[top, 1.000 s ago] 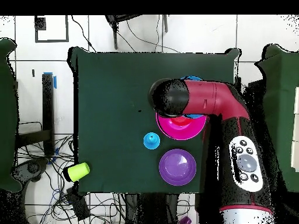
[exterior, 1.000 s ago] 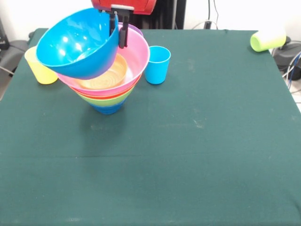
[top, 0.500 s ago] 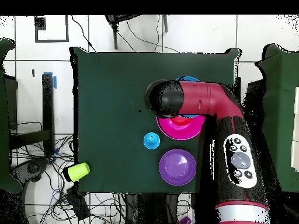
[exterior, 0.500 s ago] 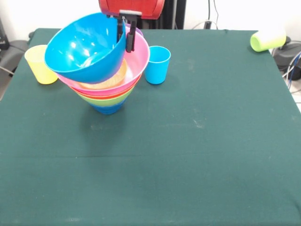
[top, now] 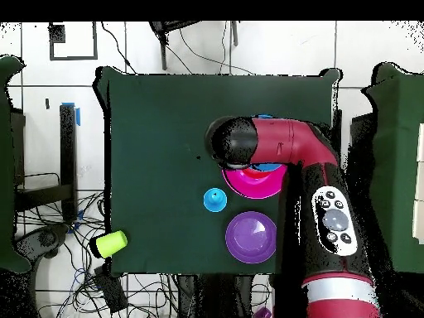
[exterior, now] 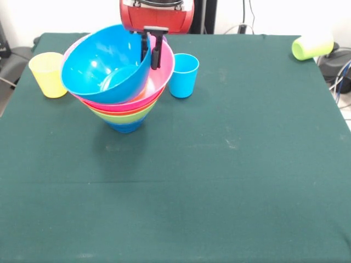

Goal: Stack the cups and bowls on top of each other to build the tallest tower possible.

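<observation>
Glossy light blue bowl (exterior: 106,64) sits tilted in the pink bowl (exterior: 163,68) atop the tower (exterior: 125,112) — the gripper (exterior: 152,49) is clamped on its rim, one finger inside and one outside. Light blue cup (exterior: 183,75) stands just beside the tower, the yellow cup (exterior: 48,74) on its other side. Lime green cup (exterior: 312,47) lies at the table (exterior: 230,175) corner — the purple bowl (top: 251,237) sits apart.

Light blue bowl (exterior: 104,66) tilted atop tower (exterior: 126,107), three cups apart

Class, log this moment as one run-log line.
claw: shut on light blue bowl | bowl: tilted over pink bowl | tower: standing
</observation>
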